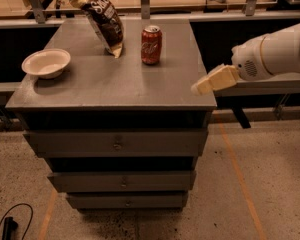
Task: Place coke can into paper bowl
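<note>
One gripper beside the tabletop's right edge, arm cropped rightward.

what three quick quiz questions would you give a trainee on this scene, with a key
1. True or false: the coke can is already in the paper bowl.
2. Where is the gripper? A: above the bowl. B: by the right front corner of the cabinet, apart from the can. C: touching the can.
3. What stands just left of the can?

Key: 1 false, it stands upright on the cabinet top. 2 B. 3 the chip bag.
</note>
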You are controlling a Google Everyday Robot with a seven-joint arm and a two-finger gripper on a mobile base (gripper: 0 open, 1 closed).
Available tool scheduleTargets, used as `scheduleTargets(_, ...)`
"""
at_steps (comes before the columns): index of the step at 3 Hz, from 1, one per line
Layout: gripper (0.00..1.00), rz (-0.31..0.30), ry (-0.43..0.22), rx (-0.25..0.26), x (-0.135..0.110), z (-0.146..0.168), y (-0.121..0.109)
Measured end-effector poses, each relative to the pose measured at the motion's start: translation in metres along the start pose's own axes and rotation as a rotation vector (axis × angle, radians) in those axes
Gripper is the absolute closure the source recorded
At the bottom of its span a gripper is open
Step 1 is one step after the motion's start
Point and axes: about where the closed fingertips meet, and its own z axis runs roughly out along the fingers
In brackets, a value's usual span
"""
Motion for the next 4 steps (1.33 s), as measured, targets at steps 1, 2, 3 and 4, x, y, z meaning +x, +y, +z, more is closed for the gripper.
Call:
scheduleTargets(1,0.0,-0.007,-0.039,0.043,-0.012,-0.002,-0.01)
scheduleTargets(2,0.0,-0.002,-0.058,0.044,-0.016,0.007,-0.007)
scheduleTargets(3,0.0,-0.023,-0.16,0.032,-0.042,0.052,-0.007)
scheduleTargets(4,0.0,-0.015,-0.294,0.047,-0.073,0.1,-0.027)
